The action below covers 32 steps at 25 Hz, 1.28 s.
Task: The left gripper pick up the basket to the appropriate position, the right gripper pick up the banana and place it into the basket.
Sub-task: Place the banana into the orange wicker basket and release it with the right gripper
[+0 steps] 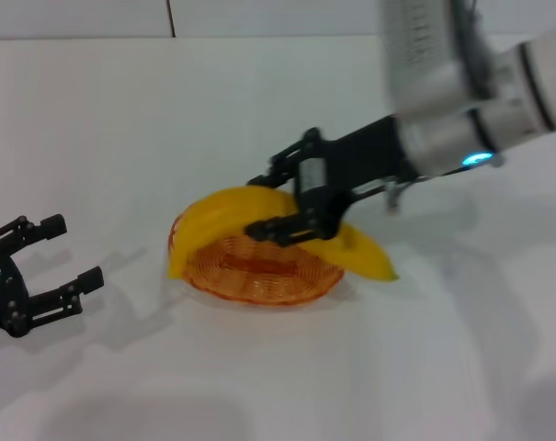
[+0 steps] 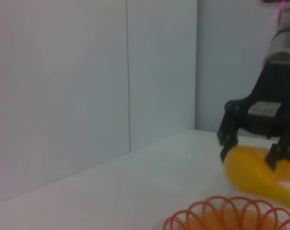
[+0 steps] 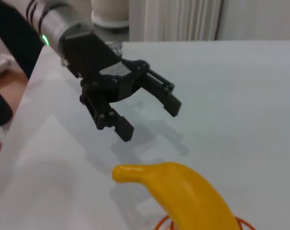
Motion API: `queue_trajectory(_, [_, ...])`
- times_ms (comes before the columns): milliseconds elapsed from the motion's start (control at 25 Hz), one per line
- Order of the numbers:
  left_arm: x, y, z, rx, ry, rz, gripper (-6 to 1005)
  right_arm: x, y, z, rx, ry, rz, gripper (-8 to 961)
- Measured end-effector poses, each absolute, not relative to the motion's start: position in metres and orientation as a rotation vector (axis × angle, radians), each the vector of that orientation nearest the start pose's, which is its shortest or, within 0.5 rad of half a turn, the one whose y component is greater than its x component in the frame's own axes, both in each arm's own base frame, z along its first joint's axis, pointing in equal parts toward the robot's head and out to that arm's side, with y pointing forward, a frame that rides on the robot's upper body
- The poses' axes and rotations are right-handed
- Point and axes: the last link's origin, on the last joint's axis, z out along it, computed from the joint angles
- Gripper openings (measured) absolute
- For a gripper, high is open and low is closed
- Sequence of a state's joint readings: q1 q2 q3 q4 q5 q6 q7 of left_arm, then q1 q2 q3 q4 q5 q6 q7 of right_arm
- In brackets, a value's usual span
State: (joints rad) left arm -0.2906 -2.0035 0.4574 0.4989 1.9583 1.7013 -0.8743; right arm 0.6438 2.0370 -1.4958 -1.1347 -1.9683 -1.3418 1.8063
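Note:
The orange wire basket sits on the white table near the middle. The yellow banana is held in the air above it, both ends overhanging. My right gripper reaches in from the right, its fingers closed against the banana's two sides. In the left wrist view the same gripper straddles the banana behind the basket rim. My left gripper stands open and empty at the left, well apart from the basket. The right wrist view shows the left gripper beyond the banana.
White tabletop spreads all around the basket. A pale wall rises behind the table's far edge. The right arm's grey-white segments cross the upper right, above the table.

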Motion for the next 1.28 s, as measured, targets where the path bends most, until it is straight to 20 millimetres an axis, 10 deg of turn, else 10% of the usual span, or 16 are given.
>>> queue_trajectory(520, [-0.343,0.25,0.034,-2.481,-0.382,-0.746,865,0.097,0.362,-0.091,-3.01,0.134,0.012,549])
queue_trajectory(1280, [-0.342,0.251,0.033,-2.474,-0.376,-0.751,865,0.091,0.364,-0.091,-3.014,0.153,0.056,567])
